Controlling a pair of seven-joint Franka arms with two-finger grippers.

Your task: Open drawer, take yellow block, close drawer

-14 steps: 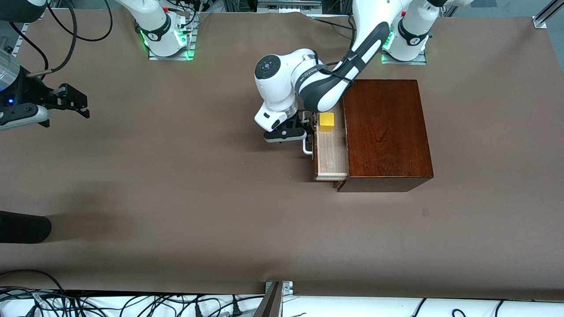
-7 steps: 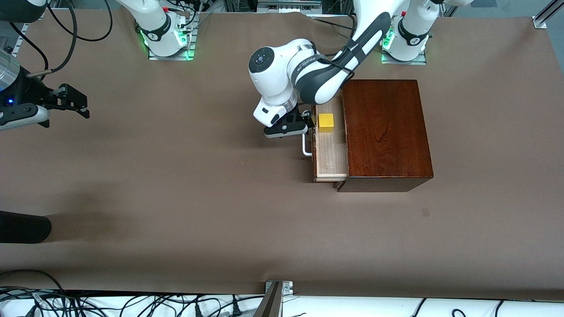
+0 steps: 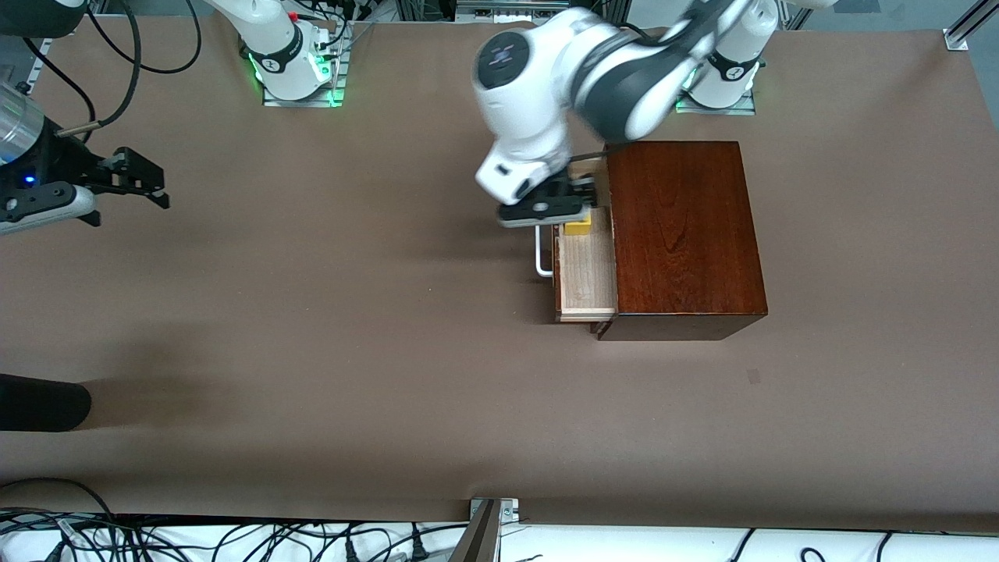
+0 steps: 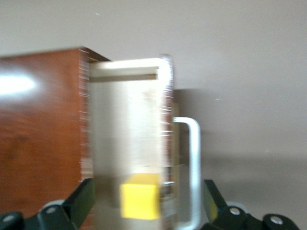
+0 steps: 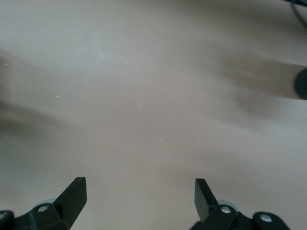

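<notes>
Inside pale-wood drawer (image 3: pixel 584 273), yellow cube block (image 3: pixel 578 228) under left gripper (image 3: pixel 556 204).

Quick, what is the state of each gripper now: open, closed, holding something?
Left gripper: open, holding nothing, over the open drawer with the yellow block well below its fingers.
Right gripper: open, empty, waiting over bare table.

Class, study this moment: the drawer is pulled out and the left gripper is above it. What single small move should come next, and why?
Probably move the left gripper further up and away from the drawer. The drawer is already open, the block sits in it ungrasped, and the wrist view shows the open fingers high above it. The right gripper waits at its end of the table.
</notes>
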